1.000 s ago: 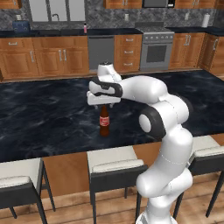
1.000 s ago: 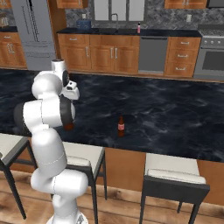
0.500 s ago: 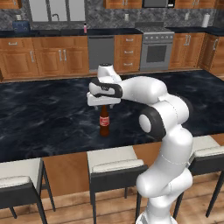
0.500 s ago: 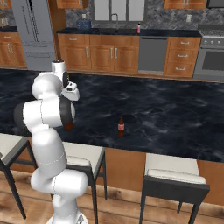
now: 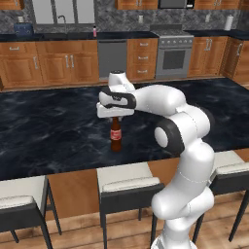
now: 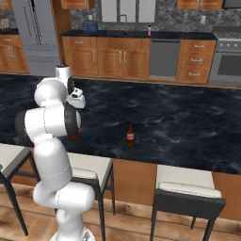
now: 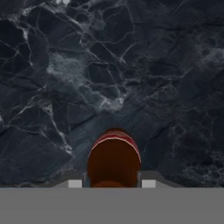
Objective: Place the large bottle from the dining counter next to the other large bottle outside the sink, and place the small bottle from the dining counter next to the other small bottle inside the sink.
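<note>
Tool (image 7: 113, 183) newly tight on large bottle (image 5: 115, 136) (hand view)

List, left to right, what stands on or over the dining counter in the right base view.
Gripper, held over the large bottle showing beneath the arm → small bottle standing alone further right on the dining counter.

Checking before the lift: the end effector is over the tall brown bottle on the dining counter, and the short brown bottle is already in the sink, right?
Not quite. The short brown bottle stands on the dining counter, not in the sink, as the right base view shows. The end effector is indeed over the tall brown bottle.
</note>
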Motion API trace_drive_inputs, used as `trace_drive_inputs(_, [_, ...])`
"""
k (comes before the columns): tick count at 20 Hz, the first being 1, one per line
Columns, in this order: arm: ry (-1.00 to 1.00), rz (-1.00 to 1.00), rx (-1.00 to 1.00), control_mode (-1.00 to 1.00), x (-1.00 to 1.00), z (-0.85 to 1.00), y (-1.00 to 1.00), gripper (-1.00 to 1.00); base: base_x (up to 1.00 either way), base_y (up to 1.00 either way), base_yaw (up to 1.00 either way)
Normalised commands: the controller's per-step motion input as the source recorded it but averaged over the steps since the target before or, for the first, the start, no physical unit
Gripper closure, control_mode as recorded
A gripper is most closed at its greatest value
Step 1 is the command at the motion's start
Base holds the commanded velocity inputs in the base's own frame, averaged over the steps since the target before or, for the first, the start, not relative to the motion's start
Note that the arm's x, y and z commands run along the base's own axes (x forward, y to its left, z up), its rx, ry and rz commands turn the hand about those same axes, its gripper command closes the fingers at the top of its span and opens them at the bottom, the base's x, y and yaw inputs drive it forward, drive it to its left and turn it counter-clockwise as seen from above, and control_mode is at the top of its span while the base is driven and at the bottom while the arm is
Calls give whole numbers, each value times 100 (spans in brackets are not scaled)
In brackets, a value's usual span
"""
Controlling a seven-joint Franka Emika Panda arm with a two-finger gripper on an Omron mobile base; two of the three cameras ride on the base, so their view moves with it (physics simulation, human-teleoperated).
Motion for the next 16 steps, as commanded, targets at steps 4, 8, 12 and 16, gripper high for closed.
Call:
trace_drive_inputs(4, [0, 0, 0, -100, 0, 0, 0, 100, 0, 0, 0])
trace_drive_inputs(8, [0, 0, 0, -100, 0, 2, 0, 100, 0, 0, 0])
trace_drive_inputs(12, [-1, 0, 1, -100, -24, 38, -11, 100, 0, 0, 0])
trace_drive_inputs(16, [-4, 0, 4, -100, -86, 42, -42, 100, 0, 0, 0])
